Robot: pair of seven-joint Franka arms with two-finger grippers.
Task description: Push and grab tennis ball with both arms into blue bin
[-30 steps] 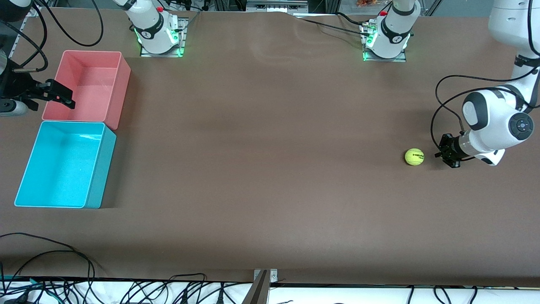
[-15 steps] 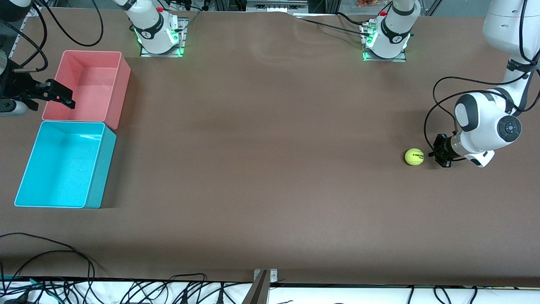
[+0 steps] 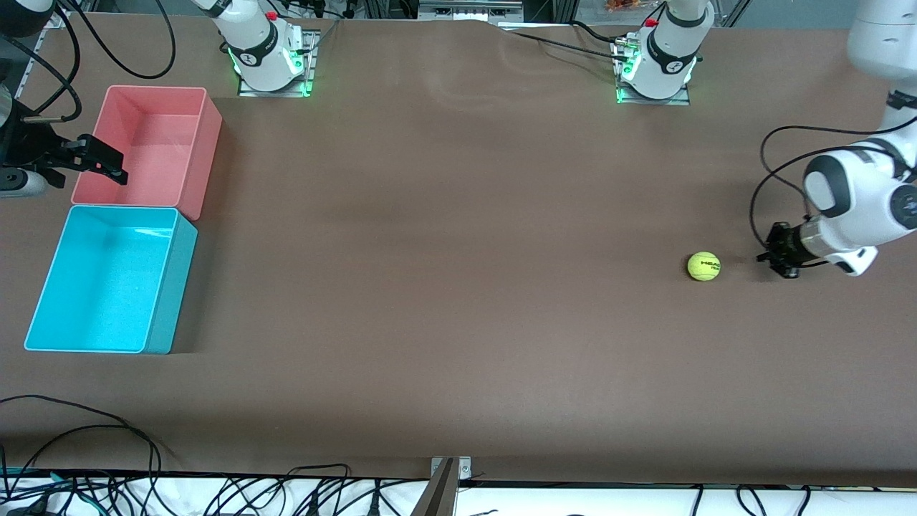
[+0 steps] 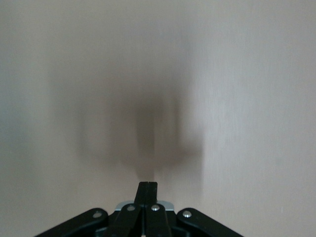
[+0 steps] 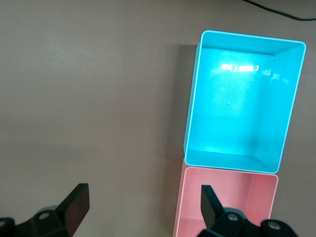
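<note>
Near the closed left claw (image 3: 777, 262), fuzzy yellow-green tennis ball (image 3: 703, 266), black lettering.

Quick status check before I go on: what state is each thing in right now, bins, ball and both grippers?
tennis ball: resting on the table, free, not touched by either gripper.
blue bin: upright, open-topped, empty.
pink bin: upright, open-topped, empty, beside the blue bin.
left gripper: shut, empty, low beside the ball with a gap between them.
right gripper: open, empty, over the pink bin's edge, arm waiting.
</note>
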